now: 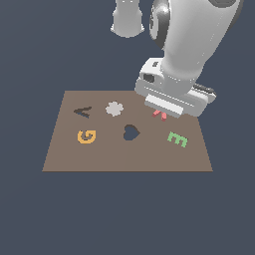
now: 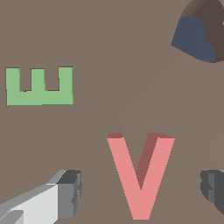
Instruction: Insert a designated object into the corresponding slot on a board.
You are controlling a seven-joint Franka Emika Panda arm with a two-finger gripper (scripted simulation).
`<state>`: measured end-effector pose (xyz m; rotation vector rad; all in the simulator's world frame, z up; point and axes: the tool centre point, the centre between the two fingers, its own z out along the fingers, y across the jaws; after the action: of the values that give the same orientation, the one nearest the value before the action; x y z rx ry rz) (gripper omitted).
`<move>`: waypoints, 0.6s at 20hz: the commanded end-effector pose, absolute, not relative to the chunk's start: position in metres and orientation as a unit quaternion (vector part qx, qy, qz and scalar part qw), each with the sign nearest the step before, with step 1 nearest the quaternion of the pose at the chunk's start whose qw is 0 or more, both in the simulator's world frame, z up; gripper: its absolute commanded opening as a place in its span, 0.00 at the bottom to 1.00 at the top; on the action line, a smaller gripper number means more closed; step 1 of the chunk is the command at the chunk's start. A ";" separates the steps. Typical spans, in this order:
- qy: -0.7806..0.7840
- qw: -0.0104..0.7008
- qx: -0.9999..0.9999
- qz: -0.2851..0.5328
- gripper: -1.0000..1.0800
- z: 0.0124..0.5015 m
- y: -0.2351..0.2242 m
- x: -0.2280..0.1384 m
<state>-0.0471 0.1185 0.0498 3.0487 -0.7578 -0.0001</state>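
Note:
The designated object, a pink-red letter V [image 2: 140,175], lies flat on the brown board [image 2: 109,43] between the two fingers of my gripper [image 2: 142,190]. The fingers [image 2: 70,192] stand wide apart on either side of it and do not touch it, so the gripper is open. In the exterior view only a bit of the pink V [image 1: 160,115] shows under the gripper [image 1: 167,107], near the board's [image 1: 64,159] far edge towards the exterior view's right. The slot, a dark V-shaped recess [image 1: 82,112], is at the board's far corner on the exterior view's left.
A green E [image 1: 178,139] [image 2: 39,86] lies close to the gripper. A dark heart-shaped recess [image 1: 131,132] [image 2: 197,37] sits mid-board. An orange G [image 1: 86,136] and a grey flower-shaped piece [image 1: 114,108] lie near the slot.

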 end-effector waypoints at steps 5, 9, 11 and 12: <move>-0.241 0.000 0.970 0.000 0.96 0.042 0.118 -0.047; -0.241 0.000 0.970 0.000 0.96 0.031 0.118 -0.047; -0.241 0.000 0.970 0.000 0.96 0.030 0.118 -0.047; -0.241 0.000 0.970 0.000 0.00 0.030 0.118 -0.047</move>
<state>-0.0476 0.1181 0.0306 3.0483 -0.7575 -0.0017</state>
